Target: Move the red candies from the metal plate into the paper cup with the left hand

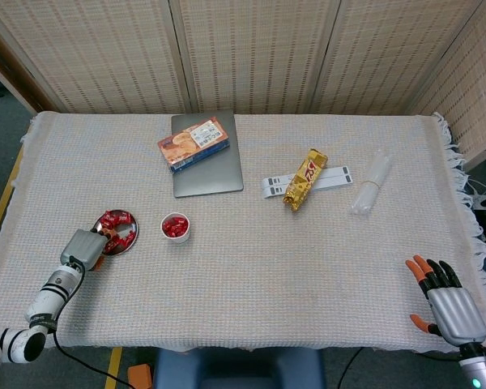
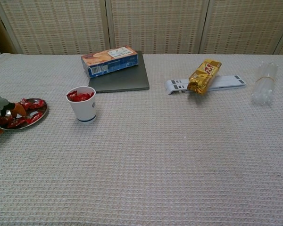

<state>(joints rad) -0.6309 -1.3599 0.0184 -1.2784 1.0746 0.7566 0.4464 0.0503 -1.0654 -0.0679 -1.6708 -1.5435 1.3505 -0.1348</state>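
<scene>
Red candies (image 1: 116,227) lie heaped on the metal plate (image 1: 132,240) at the near left of the table, just left of the paper cup (image 1: 176,228), which already holds some. The left hand (image 1: 84,247) sits at the plate's near-left rim, fingers reaching onto it; whether they grip a candy I cannot tell. The right hand (image 1: 445,304), open and empty, rests far right, well apart.

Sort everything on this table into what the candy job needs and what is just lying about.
Job: red candies, metal plate, paper cup, left hand.

Lying about: biscuit box, grey slab under it, gold snack bag, white strip, clear plastic bundle, right hand.
</scene>
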